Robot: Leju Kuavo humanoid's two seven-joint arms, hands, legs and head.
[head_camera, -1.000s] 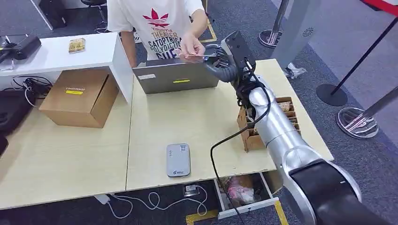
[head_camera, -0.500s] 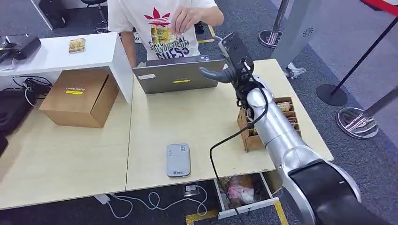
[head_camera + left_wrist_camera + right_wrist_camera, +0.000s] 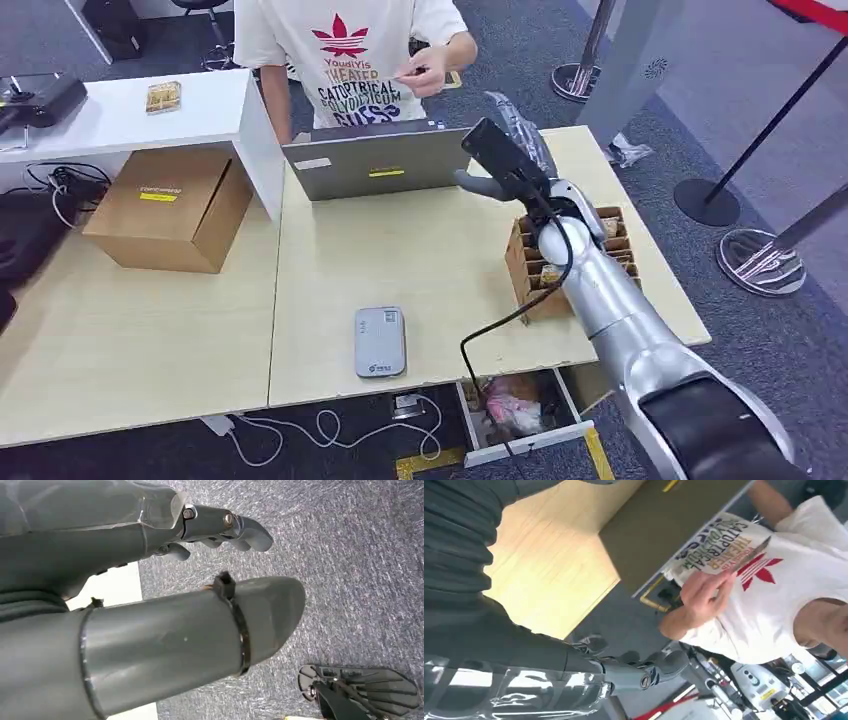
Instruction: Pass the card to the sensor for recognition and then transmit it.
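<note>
The card [image 3: 408, 74] has left my right hand [image 3: 500, 165] and is now pinched in the person's hand [image 3: 430, 72], beyond the laptop [image 3: 375, 160]. My right hand is released, empty beside the laptop; handover looks complete.

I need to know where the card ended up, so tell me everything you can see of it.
The card is a thin, flat, dark-looking piece, seen nearly edge-on. The person's hand pinches it in front of the white printed shirt, beyond the laptop. The right hand is apart from it, fingers spread. Its print cannot be made out.
</note>
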